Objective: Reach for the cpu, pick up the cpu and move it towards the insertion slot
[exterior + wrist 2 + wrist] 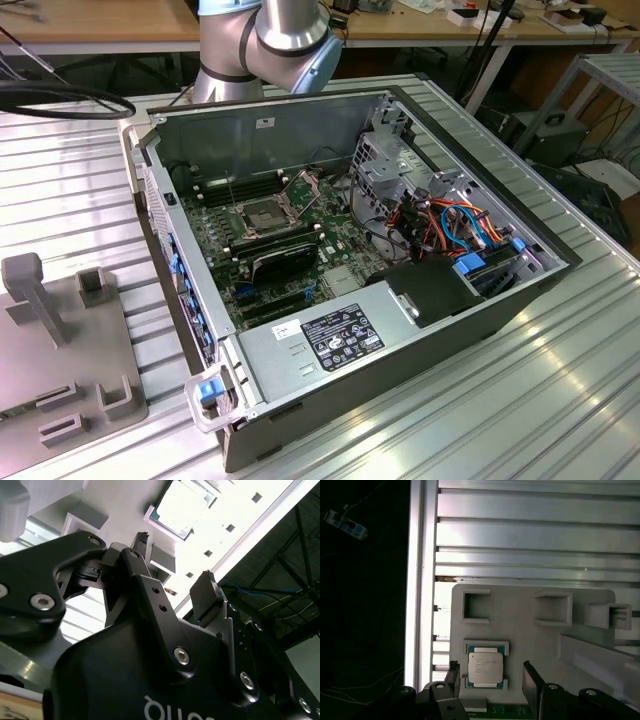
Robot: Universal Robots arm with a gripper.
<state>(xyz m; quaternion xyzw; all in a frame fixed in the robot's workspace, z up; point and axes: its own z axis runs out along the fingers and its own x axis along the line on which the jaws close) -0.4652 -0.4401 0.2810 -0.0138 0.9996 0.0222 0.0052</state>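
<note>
The cpu (pixel 485 667), a pale silvery square chip, lies flat in a grey cradle on the grey fixture plate (pixel 520 625). My gripper (pixel 491 675) is open and hangs above it, with one dark fingertip (pixel 452 672) on each side of the chip and clear of it. In the second wrist view the gripper (pixel 175 565) is also open with nothing between its fingers, and the cpu (pixel 179 505) is a bright square beyond them. The insertion slot (pixel 262 215), a metal-framed socket with a dark centre, sits on the motherboard inside the open computer case (pixel 330 120).
The fixture plate carries two empty square pockets (pixel 476 605) and a slanted post (pixel 590 655). It rests on a ribbed aluminium table (pixel 535 535) whose edge (pixel 420 580) borders dark floor. Inside the case are a drive cage (pixel 395 165), coloured cables (pixel 450 225) and a power supply (pixel 330 340).
</note>
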